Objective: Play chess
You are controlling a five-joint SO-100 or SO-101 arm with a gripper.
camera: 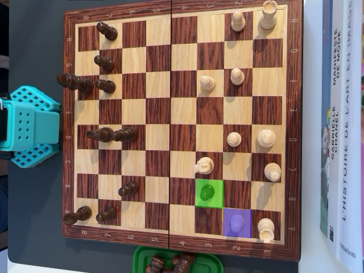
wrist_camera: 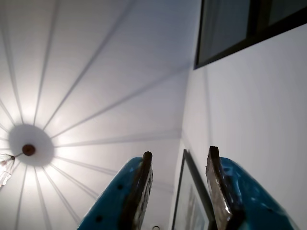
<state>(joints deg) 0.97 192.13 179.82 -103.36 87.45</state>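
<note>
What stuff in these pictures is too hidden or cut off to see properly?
- Captured pieces in the green tray: cut off by the overhead view's bottom edge, so uncountable.
- Arm: only its teal base shows at the left edge.
- Chessboard: absent from the wrist view, which faces the ceiling past the fingers.
- Green-tinted and purple-tinted pieces: colour masked.

Looked like a home, a living room most likely. Saw in the wrist view a white ceiling [wrist_camera: 120, 72] fanned with shadow streaks from a hanging lamp [wrist_camera: 5, 167] on a round ceiling mount [wrist_camera: 29, 149], plus a framed picture [wrist_camera: 191, 201] on the white wall [wrist_camera: 259, 110] and a dark-framed window [wrist_camera: 240, 26] higher up. Spotted in the overhead view a wooden chessboard [camera: 181, 242] on a dark tabletop [camera: 34, 227], beside French-titled books [camera: 340, 125] stood spines up.
</note>
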